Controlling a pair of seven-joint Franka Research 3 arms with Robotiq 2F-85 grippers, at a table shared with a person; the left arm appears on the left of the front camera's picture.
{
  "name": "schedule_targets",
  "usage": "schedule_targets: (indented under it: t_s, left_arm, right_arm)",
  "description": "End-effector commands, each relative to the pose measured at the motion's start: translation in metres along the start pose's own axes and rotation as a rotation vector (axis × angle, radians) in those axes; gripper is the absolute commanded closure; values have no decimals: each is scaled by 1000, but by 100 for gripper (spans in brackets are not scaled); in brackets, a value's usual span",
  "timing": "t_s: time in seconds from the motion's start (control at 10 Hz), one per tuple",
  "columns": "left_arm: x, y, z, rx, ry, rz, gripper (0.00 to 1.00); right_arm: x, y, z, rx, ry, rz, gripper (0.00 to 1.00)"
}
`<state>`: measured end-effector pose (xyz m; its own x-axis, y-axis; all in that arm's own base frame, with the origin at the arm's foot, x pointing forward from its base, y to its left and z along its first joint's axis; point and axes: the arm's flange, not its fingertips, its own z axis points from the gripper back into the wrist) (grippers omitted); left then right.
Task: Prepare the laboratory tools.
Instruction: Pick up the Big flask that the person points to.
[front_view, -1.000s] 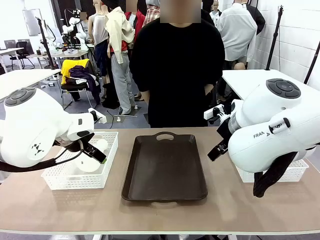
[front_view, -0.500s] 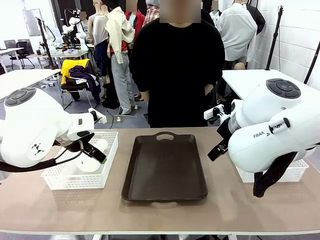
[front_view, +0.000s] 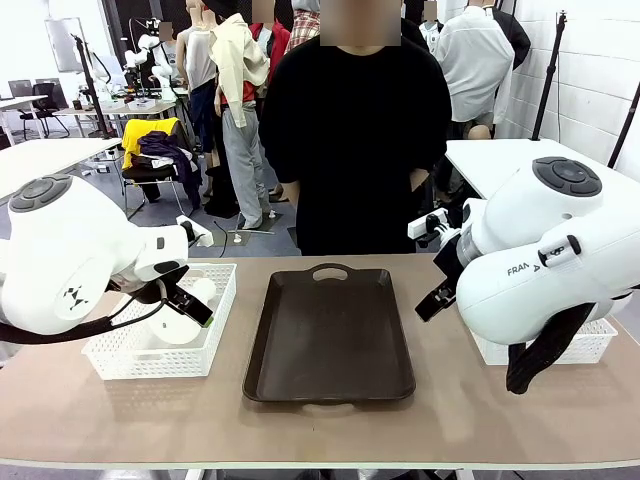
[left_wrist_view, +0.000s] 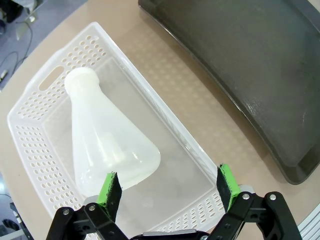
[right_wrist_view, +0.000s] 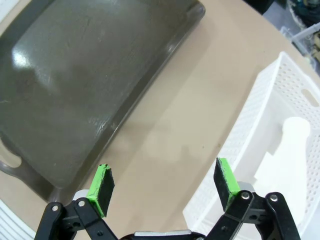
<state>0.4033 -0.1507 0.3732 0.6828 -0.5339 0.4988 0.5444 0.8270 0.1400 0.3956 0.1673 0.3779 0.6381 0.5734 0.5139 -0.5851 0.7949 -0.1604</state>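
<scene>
Both pincers gape: left pincer (left_wrist_view: 168, 186) above one flask (left_wrist_view: 107, 140), right pincer (right_wrist_view: 163, 185) beside another flask (right_wrist_view: 287, 155).

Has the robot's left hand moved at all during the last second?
No. Judged against the rim of the white basket, the left hand hangs in the same spot over it as before.

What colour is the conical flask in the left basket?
The conical flask is frosted white; left wrist view.

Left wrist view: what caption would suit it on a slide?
Open left gripper hovers above a flask in a white basket, beside a dark tray.
</scene>
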Motion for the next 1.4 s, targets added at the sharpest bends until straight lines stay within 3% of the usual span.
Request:
schedule_targets:
  t_s: [0.0, 0.2, 0.3, 0.5, 0.7, 0.9, 1.3]
  left_arm:
    - [-1, 14, 26, 12, -11, 49, 0]
    - [5, 34, 58, -39, -76, 99, 0]
    - [4, 42, 74, -80, -122, 119, 0]
    - [0, 64, 92, -267, -210, 193, 0]
    - [-14, 96, 102, -548, -329, 328, 0]
    - [-29, 116, 89, -690, -340, 460, 0]
    - [-49, 137, 52, -1032, -335, 668, 0]
  right_arm:
    - [7, -19, 33, 52, -26, -21, 0]
    - [16, -43, 67, 88, -81, -65, 0]
    - [18, -55, 86, 198, -127, -101, 0]
    - [16, -89, 106, 349, -182, -224, 0]
    - [-4, -128, 118, 462, -155, -343, 0]
    - [-22, -158, 112, 623, -132, -502, 0]
    - [-55, -203, 68, 932, -80, -669, 0]
